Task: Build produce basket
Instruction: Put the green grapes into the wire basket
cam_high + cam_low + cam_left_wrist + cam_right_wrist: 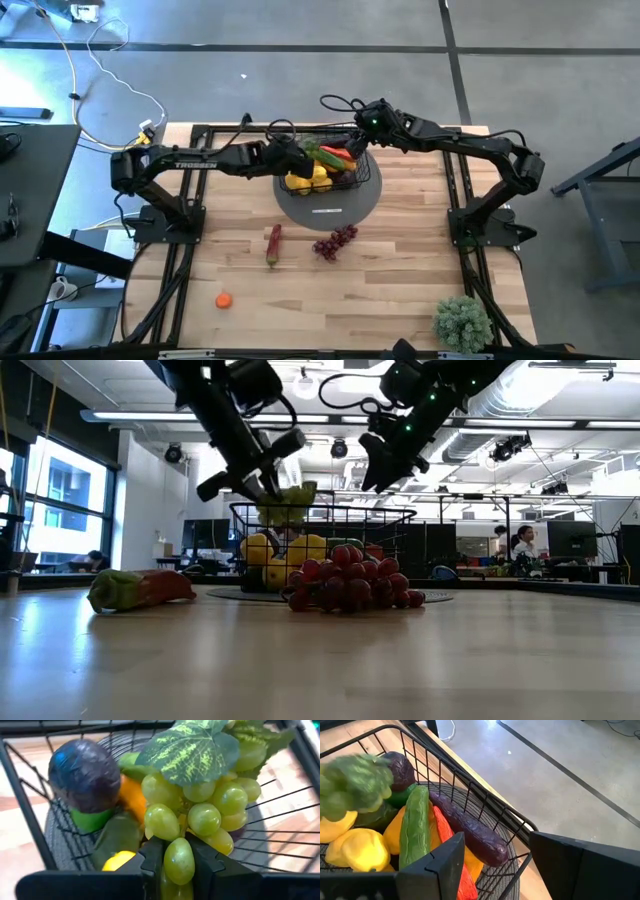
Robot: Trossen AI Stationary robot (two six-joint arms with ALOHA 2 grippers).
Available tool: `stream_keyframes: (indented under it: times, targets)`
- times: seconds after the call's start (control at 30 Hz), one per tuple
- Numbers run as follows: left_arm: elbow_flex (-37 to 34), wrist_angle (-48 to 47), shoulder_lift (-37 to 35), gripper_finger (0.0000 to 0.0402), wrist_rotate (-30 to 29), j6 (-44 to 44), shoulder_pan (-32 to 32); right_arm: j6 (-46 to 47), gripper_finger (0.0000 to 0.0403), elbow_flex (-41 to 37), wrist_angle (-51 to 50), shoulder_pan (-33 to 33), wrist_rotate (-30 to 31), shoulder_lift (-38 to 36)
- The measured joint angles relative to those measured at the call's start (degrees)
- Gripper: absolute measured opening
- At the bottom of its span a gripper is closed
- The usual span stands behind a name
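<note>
- Over the basket (352,172), your left gripper (178,865) is clamping a bunch of green grapes (205,810) by its lower end, fingers pinched tight on one grape.
- In the low view, those grapes (285,503) are hanging just above the basket's rim (320,510), with a leaf sitting on top of the bunch.
- At the far edge of the table (400,290), the basket is sitting on a grey mat (330,205).
- Inside it you are already carrying lemons (362,847), a cucumber (415,827), a long eggplant (470,827), a red chilli (452,855) and a round dark eggplant (85,772).
- Your right gripper (497,865) is hovering beside the basket's far right corner, fingers standing partly apart and gripping nothing.
- On the bare wood nearer the front, purple grapes (334,241) are lying just off the mat.
- A red-and-green pepper (273,244) is lying to their left, apart from them.
- A small orange piece (224,299) is lying farther forward and to the left, well apart from the rest.
- At the front right corner, a potted plant (462,322) is standing.
- In the room behind, a person (520,545) is sitting at a desk.
</note>
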Motion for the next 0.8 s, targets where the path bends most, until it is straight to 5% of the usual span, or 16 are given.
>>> stream_keyframes:
  times: [0.27, 0.8]
  targets:
    - [0.0, -1.9, 1.11, 0.0069, 0.88, -0.01, 1.52, 0.0, 0.0203, 0.0, -1.85, 0.0, -0.03, -0.02]
    - [0.0, -2.62, 1.09, 0.017, 6.61, 5.35, 3.96, 0.0, 0.0203, -0.04, -3.58, 0.0, -0.03, -0.02]
